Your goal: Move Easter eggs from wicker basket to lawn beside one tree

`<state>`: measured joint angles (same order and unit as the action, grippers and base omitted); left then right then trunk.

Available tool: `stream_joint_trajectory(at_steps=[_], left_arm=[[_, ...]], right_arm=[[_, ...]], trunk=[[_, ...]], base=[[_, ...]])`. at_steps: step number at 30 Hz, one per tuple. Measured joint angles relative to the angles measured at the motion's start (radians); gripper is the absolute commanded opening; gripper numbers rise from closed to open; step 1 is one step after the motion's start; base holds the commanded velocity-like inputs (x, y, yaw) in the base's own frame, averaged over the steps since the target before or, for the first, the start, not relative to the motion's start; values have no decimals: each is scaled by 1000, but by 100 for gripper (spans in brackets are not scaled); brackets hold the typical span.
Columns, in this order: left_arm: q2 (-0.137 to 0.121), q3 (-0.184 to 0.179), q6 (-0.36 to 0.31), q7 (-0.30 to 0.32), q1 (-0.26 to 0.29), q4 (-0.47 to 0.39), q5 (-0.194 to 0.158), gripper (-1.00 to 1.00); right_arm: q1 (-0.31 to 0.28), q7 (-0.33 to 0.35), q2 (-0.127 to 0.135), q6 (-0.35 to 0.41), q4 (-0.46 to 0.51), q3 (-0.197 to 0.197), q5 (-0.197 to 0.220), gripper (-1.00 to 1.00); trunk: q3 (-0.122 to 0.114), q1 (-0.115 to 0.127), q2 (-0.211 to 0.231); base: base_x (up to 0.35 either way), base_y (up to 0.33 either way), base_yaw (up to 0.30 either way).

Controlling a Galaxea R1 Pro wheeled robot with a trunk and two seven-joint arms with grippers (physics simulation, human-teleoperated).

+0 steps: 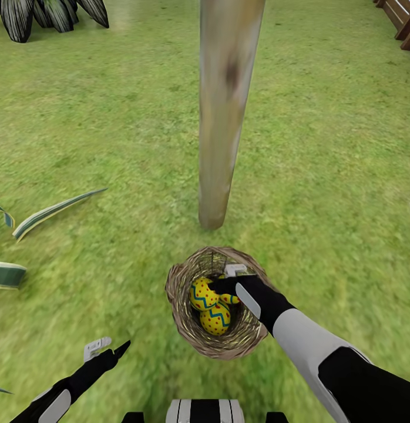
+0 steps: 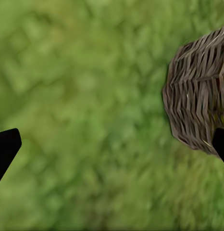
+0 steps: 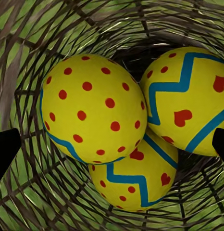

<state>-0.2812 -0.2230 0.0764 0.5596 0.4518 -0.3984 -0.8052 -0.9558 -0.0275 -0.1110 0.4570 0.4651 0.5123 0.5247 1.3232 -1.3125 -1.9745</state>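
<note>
Yellow eggs look smooth, slippery; we'd grip one across its middle; right end effector wide inside basket; left end effector wide.

The basket sits on the lawn, just in front of the tree. Three eggs lie in it, touching. The right tool reaches inside; the left tool is left of the basket.

The head view looks steeply down from above at the lawn, wicker basket and tree. The right wrist view peers closely into that basket; the left wrist view faces grass beside its outer wall.
</note>
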Motion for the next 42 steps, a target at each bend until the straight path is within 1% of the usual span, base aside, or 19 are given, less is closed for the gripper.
stream_joint_trajectory(at_steps=[38,42], left_arm=[[0,1,0,2,0,0,0,100],[0,1,0,3,0,0,0,100]], right_arm=[[1,0,0,0,0,2,1,100],[1,1,-4,0,1,2,2,100]], trunk=[[119,-146,-266],[119,-146,-266]], base=[[0,0,0],[0,0,0]])
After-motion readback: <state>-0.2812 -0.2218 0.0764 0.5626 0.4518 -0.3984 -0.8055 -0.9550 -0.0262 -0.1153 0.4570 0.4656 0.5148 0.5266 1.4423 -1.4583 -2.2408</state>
